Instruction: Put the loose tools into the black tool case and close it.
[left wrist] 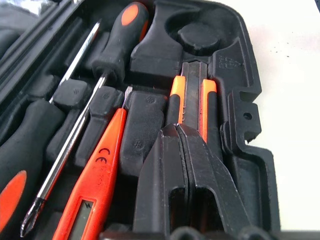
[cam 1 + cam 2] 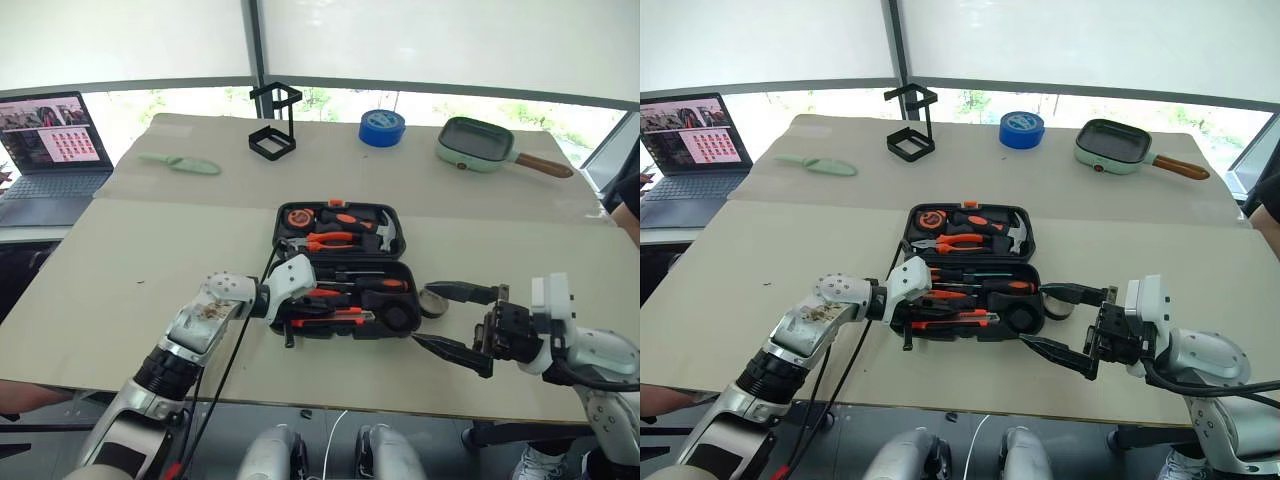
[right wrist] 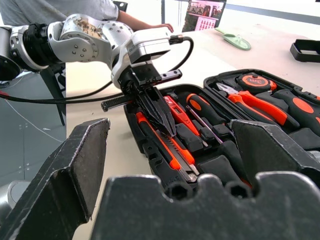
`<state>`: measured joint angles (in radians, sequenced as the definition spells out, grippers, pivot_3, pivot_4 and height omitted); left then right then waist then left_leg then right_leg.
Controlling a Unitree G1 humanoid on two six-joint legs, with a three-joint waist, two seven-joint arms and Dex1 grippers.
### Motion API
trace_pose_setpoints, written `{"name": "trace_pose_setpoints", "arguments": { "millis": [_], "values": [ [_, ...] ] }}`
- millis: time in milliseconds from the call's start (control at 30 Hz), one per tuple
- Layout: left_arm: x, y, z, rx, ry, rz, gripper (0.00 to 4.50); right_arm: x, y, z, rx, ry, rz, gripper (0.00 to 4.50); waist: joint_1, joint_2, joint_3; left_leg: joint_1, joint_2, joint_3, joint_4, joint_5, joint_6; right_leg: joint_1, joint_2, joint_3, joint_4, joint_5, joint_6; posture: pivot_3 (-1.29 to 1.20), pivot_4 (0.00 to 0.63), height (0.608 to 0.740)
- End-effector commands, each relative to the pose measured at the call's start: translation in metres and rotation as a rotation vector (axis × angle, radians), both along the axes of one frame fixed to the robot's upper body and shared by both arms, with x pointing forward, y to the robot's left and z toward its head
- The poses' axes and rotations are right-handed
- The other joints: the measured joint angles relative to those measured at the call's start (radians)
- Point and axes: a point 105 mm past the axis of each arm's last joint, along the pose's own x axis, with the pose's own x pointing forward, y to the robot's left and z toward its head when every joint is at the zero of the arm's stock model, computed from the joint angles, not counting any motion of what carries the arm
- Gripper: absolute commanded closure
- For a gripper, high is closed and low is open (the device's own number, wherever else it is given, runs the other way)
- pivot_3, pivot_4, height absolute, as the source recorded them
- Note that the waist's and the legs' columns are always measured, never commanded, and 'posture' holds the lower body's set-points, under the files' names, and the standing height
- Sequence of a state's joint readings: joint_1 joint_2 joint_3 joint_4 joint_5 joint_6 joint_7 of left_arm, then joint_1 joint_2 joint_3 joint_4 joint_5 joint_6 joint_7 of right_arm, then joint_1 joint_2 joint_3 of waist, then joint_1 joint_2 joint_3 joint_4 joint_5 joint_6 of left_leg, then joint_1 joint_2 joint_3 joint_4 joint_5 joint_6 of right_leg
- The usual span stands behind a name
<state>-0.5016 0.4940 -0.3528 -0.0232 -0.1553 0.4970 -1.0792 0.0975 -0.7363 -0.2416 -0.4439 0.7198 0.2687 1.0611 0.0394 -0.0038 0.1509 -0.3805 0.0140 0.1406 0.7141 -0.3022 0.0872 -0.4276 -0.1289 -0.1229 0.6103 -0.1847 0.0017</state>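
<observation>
The black tool case (image 2: 400, 232) lies open mid-table, its far half holding pliers and a hammer. In its near half lie screwdrivers (image 1: 120, 35) and an orange tester screwdriver (image 1: 97, 180) in the moulded slots. A black-and-orange utility knife (image 1: 192, 95) rests along the front edge. My left gripper (image 1: 177, 129) is shut with nothing between its fingers, its tips right at the knife. My right gripper (image 2: 422, 315) hovers open just right of the case. A small dark tape roll (image 2: 433, 300) sits on the table by the case's right edge, between the right fingers as seen from above.
At the back of the table stand a black wire stand (image 2: 273, 125), a blue tape roll (image 2: 382, 127), a green pan (image 2: 480, 143) and a pale green scoop (image 2: 180, 163). A laptop (image 2: 45, 140) sits far left. A person (image 2: 630, 190) is at the right edge.
</observation>
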Motion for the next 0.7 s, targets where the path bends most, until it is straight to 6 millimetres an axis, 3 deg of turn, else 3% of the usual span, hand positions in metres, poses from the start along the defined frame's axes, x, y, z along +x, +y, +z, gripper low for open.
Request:
{"name": "trace_pose_setpoints", "arguments": {
  "millis": [33,200,300,367,533,633,700],
  "values": [
    [-0.007,0.01,-0.039,0.091,0.068,0.033,4.44,-0.004,0.002,0.008,0.005,-0.031,0.003,0.0,0.0,0.002,-0.001,0.001,0.0,0.0,0.0,0.0,0.0,0.001,0.0,0.0,0.0,0.0,0.0,0.0,0.15,0.74],
    [0.002,0.001,0.014,-0.223,-0.148,-0.009,4.44,-0.004,-0.011,0.006,-0.014,-0.037,-0.062,0.0,0.005,0.002,-0.001,0.0,0.0,-0.001,-0.001,-0.001,-0.001,0.0,-0.002,0.0,-0.001,0.0,0.0,0.0,0.15,0.74],
    [-0.001,0.021,0.049,-0.4,-0.281,-0.03,3.71,-0.004,-0.034,-0.003,-0.069,-0.061,-0.168,0.0,0.004,0.001,0.0,-0.01,0.0,0.0,0.001,0.005,-0.007,-0.008,-0.003,0.0,0.0,0.001,0.0,0.0,0.15,0.74],
    [0.002,0.037,0.061,-0.46,-0.364,0.018,2.86,-0.003,-0.05,-0.007,-0.103,-0.098,-0.242,0.0,0.002,0.001,0.0,-0.011,0.0,0.0,0.001,0.007,-0.004,-0.01,-0.002,0.0,0.0,0.004,-0.007,0.0,0.15,0.74],
    [-0.016,0.074,0.051,-0.439,-0.34,0.0,1.04,-0.014,-0.089,-0.032,-0.179,-0.084,-0.383,0.0,-0.004,0.001,0.0,-0.009,0.0,0.003,-0.002,0.007,-0.004,-0.01,0.001,-0.001,0.0,0.003,-0.005,0.0,0.15,0.74],
    [-0.032,0.109,0.044,-0.447,-0.273,0.03,0.01,-0.026,-0.118,-0.053,-0.256,-0.058,-0.48,0.0,-0.007,0.001,0.0,-0.009,0.0,0.004,-0.002,0.006,-0.004,-0.01,0.003,-0.002,0.0,-0.002,0.002,0.0,0.15,0.74],
    [-0.036,0.129,0.038,-0.426,-0.26,0.065,0.01,-0.032,-0.128,-0.062,-0.291,-0.048,-0.513,0.0,-0.01,0.001,0.0,-0.009,0.0,0.004,-0.001,0.004,-0.007,-0.011,0.001,-0.001,0.0,-0.002,0.002,0.0,0.15,0.74]
  ]
}}
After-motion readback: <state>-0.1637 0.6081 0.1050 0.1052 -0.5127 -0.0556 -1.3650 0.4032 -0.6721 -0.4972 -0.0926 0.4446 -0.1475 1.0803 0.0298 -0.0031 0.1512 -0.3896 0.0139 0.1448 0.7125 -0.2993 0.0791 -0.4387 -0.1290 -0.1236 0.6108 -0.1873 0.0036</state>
